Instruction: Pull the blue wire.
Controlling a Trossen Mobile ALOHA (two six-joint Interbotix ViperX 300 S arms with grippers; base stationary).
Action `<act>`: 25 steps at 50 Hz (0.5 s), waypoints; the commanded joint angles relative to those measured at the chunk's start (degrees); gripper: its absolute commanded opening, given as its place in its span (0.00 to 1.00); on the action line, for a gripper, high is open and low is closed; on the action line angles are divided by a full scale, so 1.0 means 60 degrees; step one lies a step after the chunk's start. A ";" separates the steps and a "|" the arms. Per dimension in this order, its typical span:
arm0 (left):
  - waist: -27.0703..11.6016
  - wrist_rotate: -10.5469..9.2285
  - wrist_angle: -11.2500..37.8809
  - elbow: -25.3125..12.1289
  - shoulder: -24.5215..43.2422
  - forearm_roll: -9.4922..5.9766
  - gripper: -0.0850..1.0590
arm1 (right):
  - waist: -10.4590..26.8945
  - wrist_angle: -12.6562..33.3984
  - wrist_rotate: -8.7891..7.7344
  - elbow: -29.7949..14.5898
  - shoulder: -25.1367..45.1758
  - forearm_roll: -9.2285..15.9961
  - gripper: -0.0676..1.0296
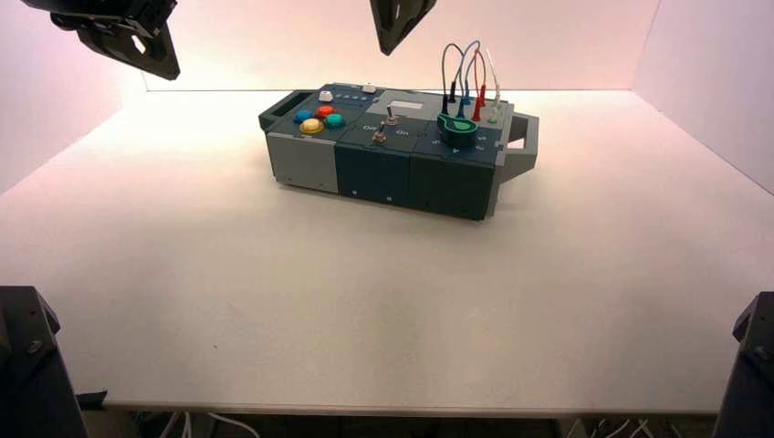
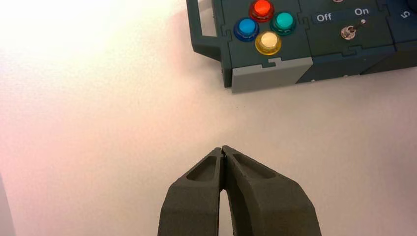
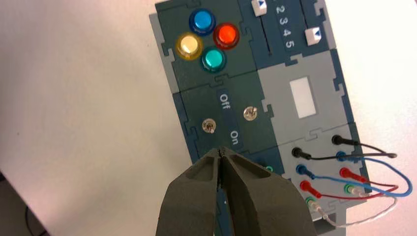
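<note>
The blue wire (image 1: 468, 51) arches in a tall loop above the right end of the box (image 1: 383, 173), between a grey wire (image 1: 444, 64) and a red wire (image 1: 480, 75). In the right wrist view the blue wire (image 3: 304, 170) runs from one blue plug out past the box edge and back to a second blue plug. My right gripper (image 3: 220, 151) is shut and holds nothing. It hangs high over the box's middle, near the "On" label, apart from the wires. My left gripper (image 2: 223, 149) is shut and empty, raised over bare table left of the box.
Four round buttons (image 3: 208, 35), blue, red, yellow and teal, sit at the box's left end. Two toggle switches (image 3: 209, 126) flank the Off/On label. A green knob (image 1: 456, 130) stands in front of the wire sockets. A white wire (image 3: 373, 217) arches between two sockets at the box's right end.
</note>
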 commanded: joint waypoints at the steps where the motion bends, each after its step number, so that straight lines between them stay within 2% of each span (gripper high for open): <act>1: 0.0000 0.0044 0.0205 -0.0322 -0.0161 -0.0132 0.05 | 0.0073 0.0410 -0.0015 -0.0352 -0.0425 0.0015 0.04; 20: -0.0205 -0.0015 0.1289 -0.1187 -0.0498 -0.0322 0.05 | -0.0146 0.0630 0.0146 -0.0630 -0.0542 -0.0029 0.04; 25: -0.0220 -0.0015 0.1641 -0.1523 -0.0527 -0.0410 0.05 | -0.0410 0.0718 0.0352 -0.0601 -0.0571 -0.0029 0.04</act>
